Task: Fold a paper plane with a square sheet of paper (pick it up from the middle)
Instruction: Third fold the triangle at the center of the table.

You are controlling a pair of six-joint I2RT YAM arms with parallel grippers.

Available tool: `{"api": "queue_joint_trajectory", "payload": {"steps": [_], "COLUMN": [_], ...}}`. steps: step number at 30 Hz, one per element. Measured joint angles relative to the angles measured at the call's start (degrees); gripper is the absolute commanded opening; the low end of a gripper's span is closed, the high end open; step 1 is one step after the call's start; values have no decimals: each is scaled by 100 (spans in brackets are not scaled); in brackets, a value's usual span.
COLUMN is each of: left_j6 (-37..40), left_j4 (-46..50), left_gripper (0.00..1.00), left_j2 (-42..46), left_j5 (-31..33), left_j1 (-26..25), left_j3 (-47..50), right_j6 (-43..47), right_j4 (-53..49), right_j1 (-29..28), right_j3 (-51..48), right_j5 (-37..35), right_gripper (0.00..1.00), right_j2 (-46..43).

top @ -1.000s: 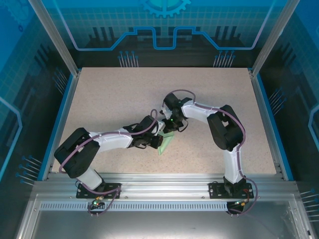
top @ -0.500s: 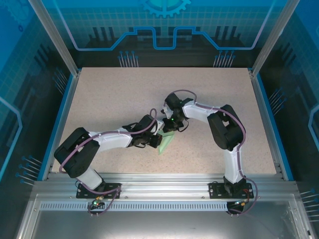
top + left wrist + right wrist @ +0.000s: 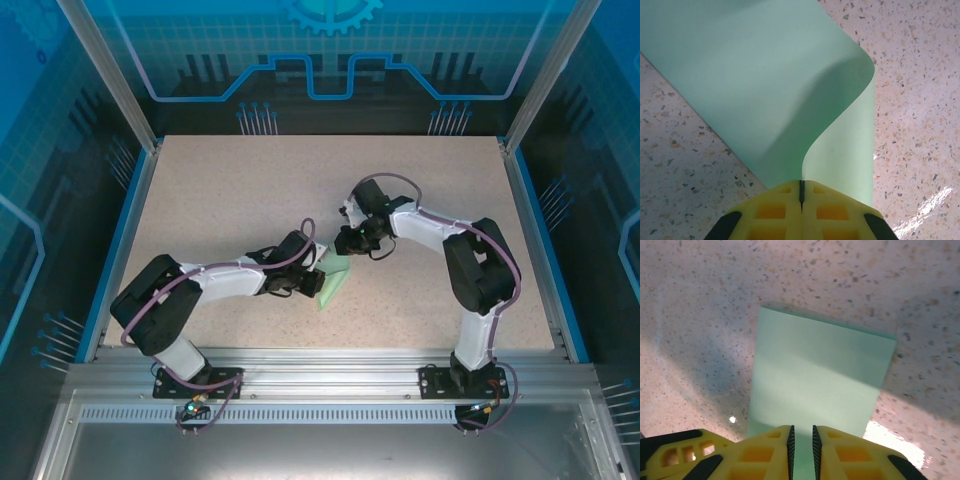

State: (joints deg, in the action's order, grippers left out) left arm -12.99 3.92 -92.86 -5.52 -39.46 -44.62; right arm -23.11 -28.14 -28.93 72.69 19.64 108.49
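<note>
Presently, left claw (image 3: 801, 187) pinched tight on the sheet (image 3: 765, 85) at its near edge, a loose layer curling up toward 1 o'clock. Right claw (image 3: 802, 432) a narrow slit apart, hovering over the flat part at 12. Sheet lies mid table (image 3: 200, 200). Light, limp, creases easily; I'd grip its middle gently.

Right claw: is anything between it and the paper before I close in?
Nothing visible stands in the way. The paper lies on the table directly ahead of the right claw, whose jaws stand slightly apart over its near edge. The left claw pinches another edge, where the sheet curls up.
</note>
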Motion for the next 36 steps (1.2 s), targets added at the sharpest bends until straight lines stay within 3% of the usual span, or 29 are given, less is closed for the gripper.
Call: {"api": "queue_joint_trajectory", "payload": {"steps": [11,36], "left_j6": [116,240], "left_j4": [2,0], "left_gripper": [5,7], "left_j2": [-90,-326], "left_j5": [-39,-103], "left_j1": [24,107], "left_j3": [-2,-199], "right_j6": [26,87], "right_j4": [52,9], "right_j1": [-4,-4], "right_j3": [160,245], "right_j5": [227,184], "right_gripper": [17,18], "right_j2": [743,796]}}
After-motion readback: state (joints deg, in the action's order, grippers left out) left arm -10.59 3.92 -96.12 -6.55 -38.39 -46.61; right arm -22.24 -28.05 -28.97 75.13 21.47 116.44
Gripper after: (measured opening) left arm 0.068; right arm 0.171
